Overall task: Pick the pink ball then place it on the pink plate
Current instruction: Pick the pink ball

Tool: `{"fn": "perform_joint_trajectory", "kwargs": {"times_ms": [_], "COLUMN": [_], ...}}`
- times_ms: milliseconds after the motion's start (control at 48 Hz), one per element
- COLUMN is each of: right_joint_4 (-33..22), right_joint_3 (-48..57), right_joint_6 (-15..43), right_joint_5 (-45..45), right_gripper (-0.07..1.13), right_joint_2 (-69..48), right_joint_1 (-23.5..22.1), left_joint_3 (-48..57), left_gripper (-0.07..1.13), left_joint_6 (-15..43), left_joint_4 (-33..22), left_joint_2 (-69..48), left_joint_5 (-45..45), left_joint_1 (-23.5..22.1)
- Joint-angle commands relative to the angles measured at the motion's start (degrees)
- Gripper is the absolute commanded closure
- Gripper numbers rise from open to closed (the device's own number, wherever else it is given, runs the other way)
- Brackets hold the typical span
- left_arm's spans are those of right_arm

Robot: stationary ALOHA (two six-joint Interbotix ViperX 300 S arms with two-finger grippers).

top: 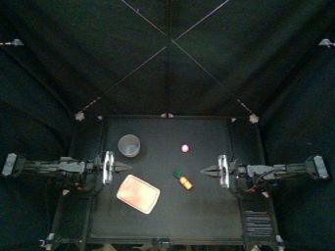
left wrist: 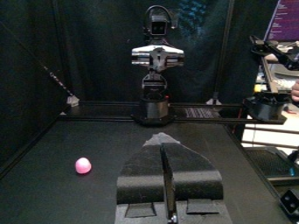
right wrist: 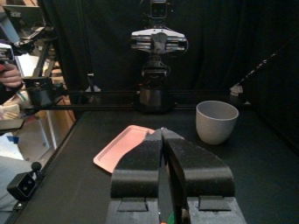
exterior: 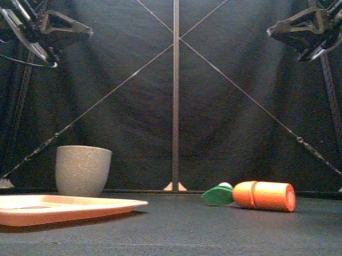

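Note:
The small pink ball (top: 186, 148) lies on the black table right of centre, toward the back; the left wrist view shows the ball (left wrist: 82, 164) off to one side of the jaws. The flat pink plate (top: 140, 193) lies front left and is seen beyond the right jaws as a plate (right wrist: 126, 144) too. My left gripper (top: 110, 169) hovers at the table's left edge, jaws shut and empty (left wrist: 166, 145). My right gripper (top: 220, 171) hovers at the right edge, also shut and empty (right wrist: 163, 134). The front view shows the ball only partly.
A tall grey speckled cup (top: 129, 145) stands at the back left, behind the plate. An orange toy with a green end (top: 185, 181) lies on its side near the middle, between the ball and the front edge, and shows in the front view as the orange toy (exterior: 263, 195).

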Motion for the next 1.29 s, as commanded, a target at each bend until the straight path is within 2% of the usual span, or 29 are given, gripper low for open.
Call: {"fn": "perform_joint_trajectory", "kwargs": {"times_ms": [21,208,312,375,479,583,646,938,1292], "right_joint_4": [0.2,0.1,-0.4,-0.8,-0.6,-0.1,0.7,1.0,-4.7], "right_joint_3": [-1.4,-2.3,-1.9,-1.5,-1.0,-1.5,-2.8,-9.8,-17.7], "right_joint_6": [-0.1,0.3,0.0,0.2,0.3,0.4,0.4,-0.4,-0.5], "right_joint_5": [-0.6,-1.6,-2.2,-2.8,-5.9,-8.9,-9.2,-8.8,-5.5], "right_gripper": [1.03,0.97,0.85,0.72,0.40,0.11,-0.02,0.00,0.00], "right_joint_2": [1.8,9.3,14.6,17.9,23.7,28.9,32.6,49.1,61.5], "right_joint_1": [-3.7,-14.7,-19.9,-22.3,-24.9,-25.6,-25.6,-25.6,-30.1], "left_joint_3": [-1.5,-1.2,-1.2,-1.2,-1.1,-0.6,-0.1,1.4,2.2], "left_gripper": [1.07,1.07,1.07,1.07,1.07,1.07,1.07,1.07,1.07], "left_joint_6": [0.3,0.3,0.3,0.2,0.2,0.1,0.0,0.0,0.1], "left_joint_4": [0.0,0.0,0.0,0.0,0.0,0.0,-0.1,-2.6,-2.8], "left_joint_2": [0.8,0.8,0.8,0.8,0.8,0.8,0.8,0.7,0.8], "left_joint_5": [-1.5,-3.1,-3.3,-3.3,-3.3,-3.3,-3.3,-4.0,-4.0], "left_joint_1": [1.7,4.1,4.4,4.4,4.3,4.4,4.5,4.4,4.3]}}
